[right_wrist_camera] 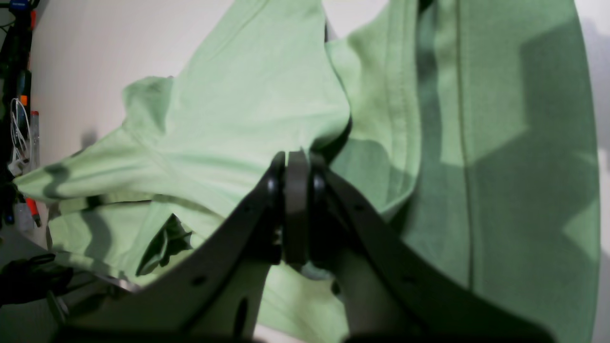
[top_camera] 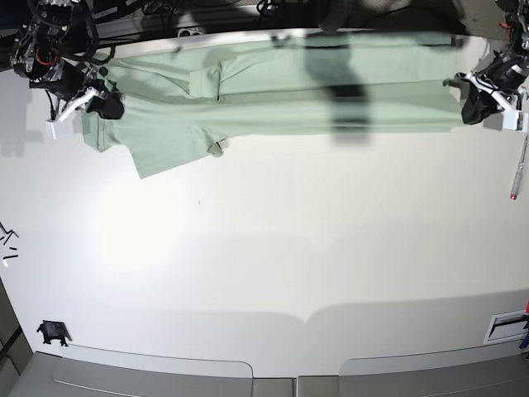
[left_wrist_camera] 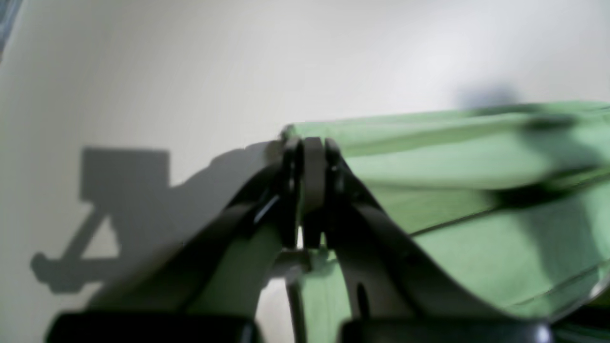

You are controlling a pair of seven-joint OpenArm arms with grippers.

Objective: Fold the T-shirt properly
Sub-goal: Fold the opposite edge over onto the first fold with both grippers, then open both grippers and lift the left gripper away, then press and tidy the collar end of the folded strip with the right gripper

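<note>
The pale mint-green T-shirt (top_camera: 281, 91) lies stretched in a long band along the table's far side, with one sleeve (top_camera: 169, 149) spread toward the front at the left. My right gripper (top_camera: 103, 106) is at the band's left end in the base view. In the right wrist view this gripper (right_wrist_camera: 298, 164) is shut on a bunched fold of the T-shirt (right_wrist_camera: 248, 105). My left gripper (top_camera: 473, 101) holds the opposite end. The left wrist view shows it (left_wrist_camera: 312, 145) shut on the corner of the T-shirt (left_wrist_camera: 476, 152), which is lifted slightly off the white table.
A red and white pen (top_camera: 518, 169) lies at the table's right edge. A small black object (top_camera: 52, 332) sits at the front left corner, and a white slot (top_camera: 506, 327) at the front right. Cables and clutter (right_wrist_camera: 21, 138) line the far edge beyond the shirt.
</note>
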